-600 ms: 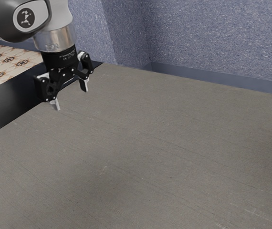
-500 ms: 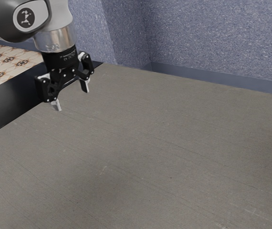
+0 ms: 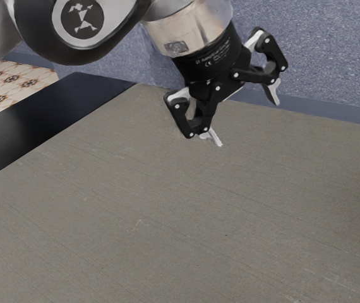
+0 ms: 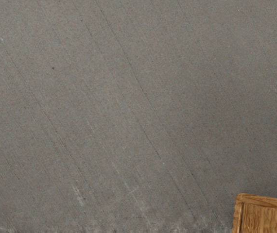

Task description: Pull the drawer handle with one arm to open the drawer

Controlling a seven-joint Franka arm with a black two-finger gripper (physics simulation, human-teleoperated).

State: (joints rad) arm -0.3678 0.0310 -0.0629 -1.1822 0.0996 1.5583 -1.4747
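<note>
The step in hand looks like the approach: nothing is gripped, and the reach toward the drawer is not yet done. Well off to the left of the black two-finger gripper (image 3: 244, 118) lie a patch of patterned tile floor (image 3: 6, 95) and a black strip (image 3: 47, 117) bordering the broad grey textured surface (image 3: 167, 214).

The silver-and-black arm (image 3: 104, 19) comes in from the exterior view's upper left, above the gripper. Its wrist is tilted so the hand points down and toward the exterior view's right. The gripper hangs high above the surface, apart from it. Its fingers (image 3: 272, 93) are spread wide with nothing between them: one tip is lower, the other is raised toward the blue speckled wall (image 3: 331, 44) behind the gripper.

In the wrist view, a corner of a light-brown wooden panel with a raised border (image 4: 265, 216) lies near the gripper, off to one side of the ground under the hand. I judge it to be part of the drawer unit, though I cannot tell which part, and the drawer handle cannot be placed from it. The next move calls for carrying the gripper over to that wood, finding the handle, setting the spread fingers across it and closing before any pull.
</note>
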